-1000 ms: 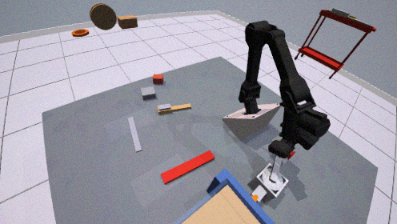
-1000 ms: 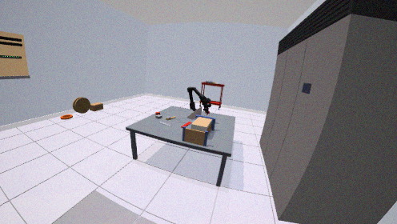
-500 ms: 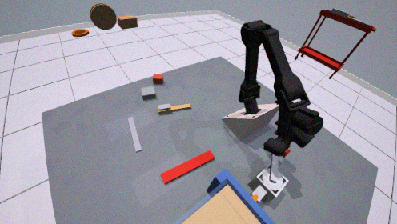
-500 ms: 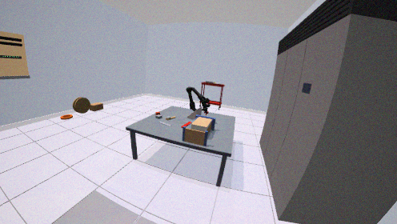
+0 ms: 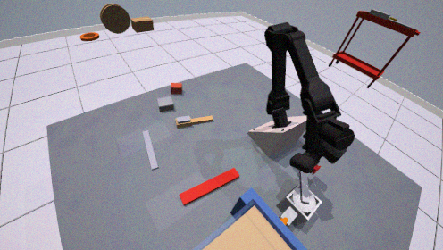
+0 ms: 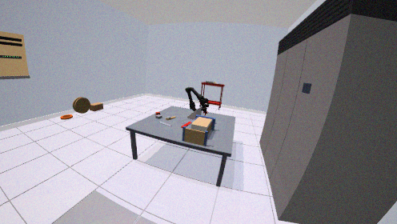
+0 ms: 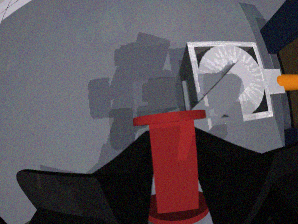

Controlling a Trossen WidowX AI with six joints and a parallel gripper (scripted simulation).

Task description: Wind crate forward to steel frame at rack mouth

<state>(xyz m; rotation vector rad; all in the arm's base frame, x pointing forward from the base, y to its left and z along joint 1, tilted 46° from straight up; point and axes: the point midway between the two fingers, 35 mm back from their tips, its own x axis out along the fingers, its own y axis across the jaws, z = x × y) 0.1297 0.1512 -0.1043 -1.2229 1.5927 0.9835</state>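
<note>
My gripper [image 5: 310,169] [image 7: 169,135] is shut on the red grip [image 7: 175,165] of the winch handle, above and beside the winch. The handle's thin grey shaft [image 5: 304,185] runs down from the fingers and overlaps the winch in the top view. Whether its key is in the hole cannot be told. The winch, a white square frame [image 5: 292,202] [image 7: 220,44] around a pale ribbed drum [image 7: 253,82], sits beside the cubby. An orange piece [image 5: 284,220] [image 7: 288,82] lies between them. The tan crate [image 5: 250,232] [image 6: 203,123] shows inside the blue-edged rack [image 5: 276,217] [image 6: 206,138]; its front gap is unclear.
A red bar [image 5: 210,187] [image 6: 186,125], a pale strip [image 5: 150,149], a wooden-handled tool [image 5: 201,120], a grey block [image 5: 165,104] and a small red block [image 5: 176,88] lie on the bench [image 5: 107,187]. The arm's wedge-shaped base [image 5: 279,140] stands behind the winch.
</note>
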